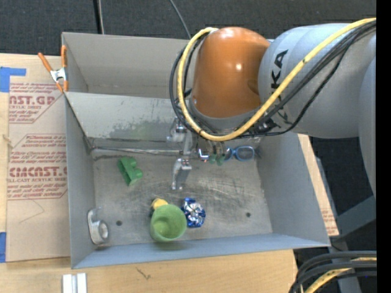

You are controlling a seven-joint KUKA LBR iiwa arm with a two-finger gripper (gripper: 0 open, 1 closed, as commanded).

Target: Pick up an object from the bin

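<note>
Grey metal bin [78, 182], one view from above. Hidden or unclear, going left to right: the silver ring-shaped piece [96, 226] in the near-left corner stands against the wall, and what it is cannot be made out. The small yellow piece [159, 204] sits at the rim of the round green cup [168, 223], mostly covered by it. The blue ring-shaped piece [243, 154] lies half under the wrist. The domed orange cover [229, 72] and the looped cables [182, 90] block the upper part of the tool and part of the bin's far side. The gripper [180, 179] hangs low over bare floor near mid-bin. Whether it is open or closed cannot be told, and nothing shows in its grasp. The green blocky plastic piece [129, 171] lies apart to its left. The green cup and the crumpled blue-and-white piece [194, 212] are the nearest things, just toward the near wall from the tip and touching or almost touching each other. Open floor lies left of the green blocky piece and across the right half of the bin, as far as the right wall.
</note>
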